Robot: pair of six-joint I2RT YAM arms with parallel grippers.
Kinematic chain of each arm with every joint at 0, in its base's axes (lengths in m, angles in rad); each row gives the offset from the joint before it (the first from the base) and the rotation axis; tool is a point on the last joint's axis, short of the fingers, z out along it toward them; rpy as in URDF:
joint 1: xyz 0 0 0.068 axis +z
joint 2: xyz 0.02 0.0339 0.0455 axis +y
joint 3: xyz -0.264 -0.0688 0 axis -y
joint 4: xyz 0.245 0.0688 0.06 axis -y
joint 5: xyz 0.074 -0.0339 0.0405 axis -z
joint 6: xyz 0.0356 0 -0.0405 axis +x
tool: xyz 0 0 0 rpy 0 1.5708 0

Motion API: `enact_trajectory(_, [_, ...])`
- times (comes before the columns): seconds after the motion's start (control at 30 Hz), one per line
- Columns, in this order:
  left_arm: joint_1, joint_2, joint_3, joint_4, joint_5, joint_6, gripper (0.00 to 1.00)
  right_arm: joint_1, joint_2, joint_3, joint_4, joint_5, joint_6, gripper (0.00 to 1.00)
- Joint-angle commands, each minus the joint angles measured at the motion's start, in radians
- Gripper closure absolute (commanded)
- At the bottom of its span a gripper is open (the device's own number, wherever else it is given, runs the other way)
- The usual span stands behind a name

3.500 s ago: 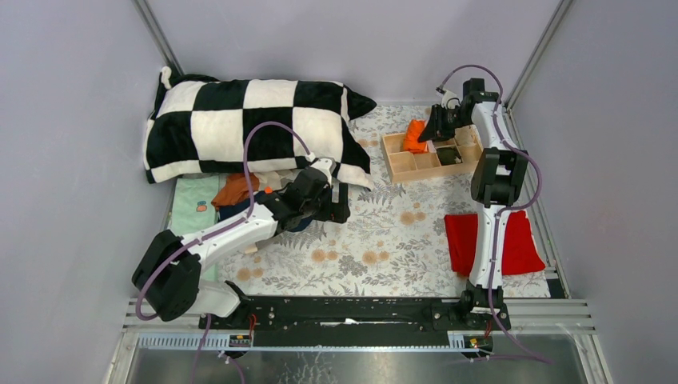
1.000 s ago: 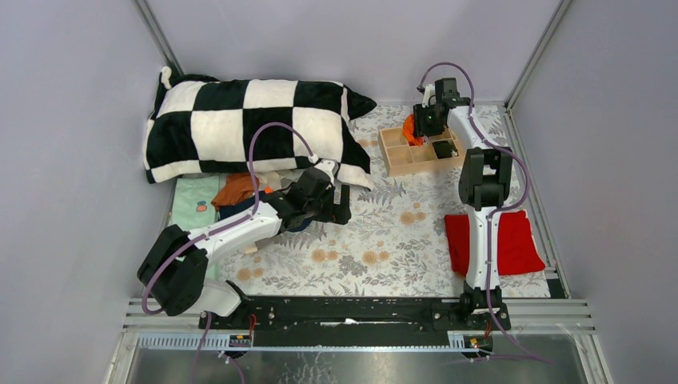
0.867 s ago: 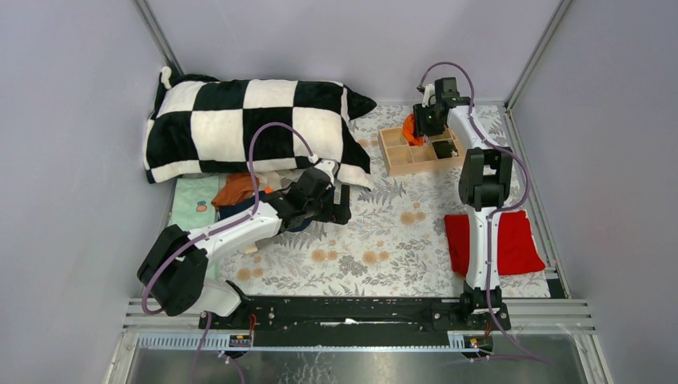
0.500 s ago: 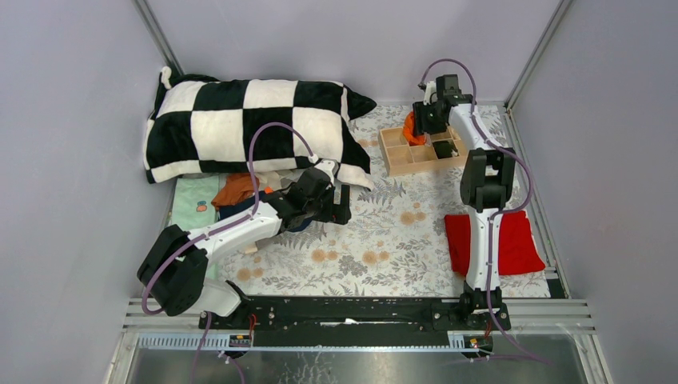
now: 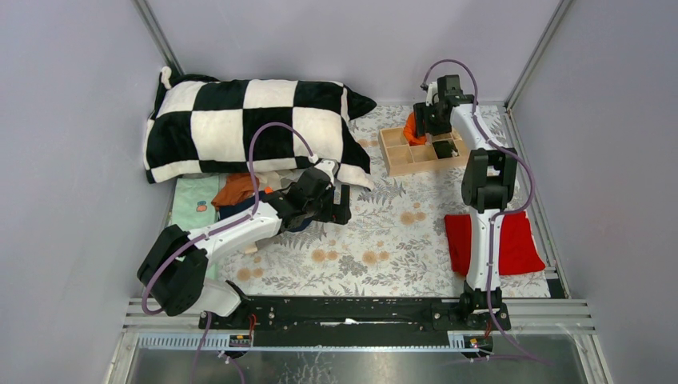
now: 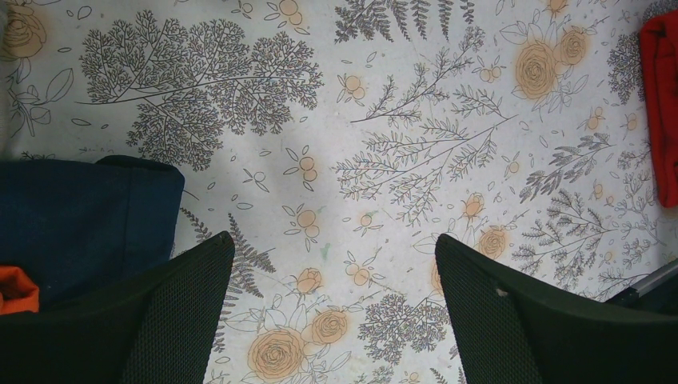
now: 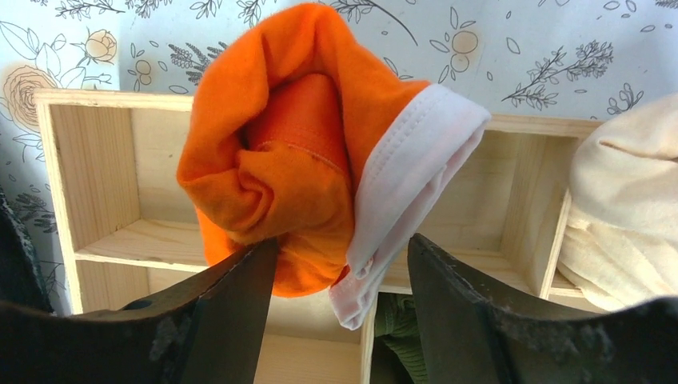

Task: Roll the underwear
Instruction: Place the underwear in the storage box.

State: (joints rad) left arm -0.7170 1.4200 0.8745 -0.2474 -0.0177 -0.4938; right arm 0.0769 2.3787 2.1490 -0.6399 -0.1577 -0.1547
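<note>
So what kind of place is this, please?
Probably a mock bed built inside a robot test cell, not a real bedroom: a checked pillow and floral sheet lie between plain grey panels, with a wooden divider box on the sheet.

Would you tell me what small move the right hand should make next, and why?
Probably lift the right hand straight up, clear of the wooden box. Its jaws stand apart around the orange rolled underwear, which appears to rest in a compartment, so the roll looks placed.
</note>
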Motion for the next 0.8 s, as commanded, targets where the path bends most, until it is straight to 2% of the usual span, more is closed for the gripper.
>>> enact_trajectory(0.0, [0.008, -0.004, 0.027, -0.009, 0.012, 0.023, 0.01, -0.005, -0.103, -0.038, 0.041, -0.028, 0.019, 0.31])
enact_trajectory(0.3, [0.009, -0.008, 0.027, -0.011, 0.013, 0.028, 0.01, -0.015, -0.175, -0.109, 0.113, -0.066, 0.076, 0.25])
enact_trajectory(0.47, [0.008, -0.008, 0.027, -0.013, 0.013, 0.032, 0.01, -0.015, -0.196, -0.127, 0.117, 0.004, 0.132, 0.23])
enact_trajectory(0.6, [0.008, -0.005, 0.027, -0.004, 0.013, 0.028, 0.01, -0.008, -0.224, -0.192, 0.191, 0.042, 0.271, 0.16])
enact_trajectory(0.77, [0.008, -0.004, 0.037, -0.011, 0.013, 0.035, 0.01, 0.03, -0.232, -0.256, 0.276, 0.097, 0.332, 0.08])
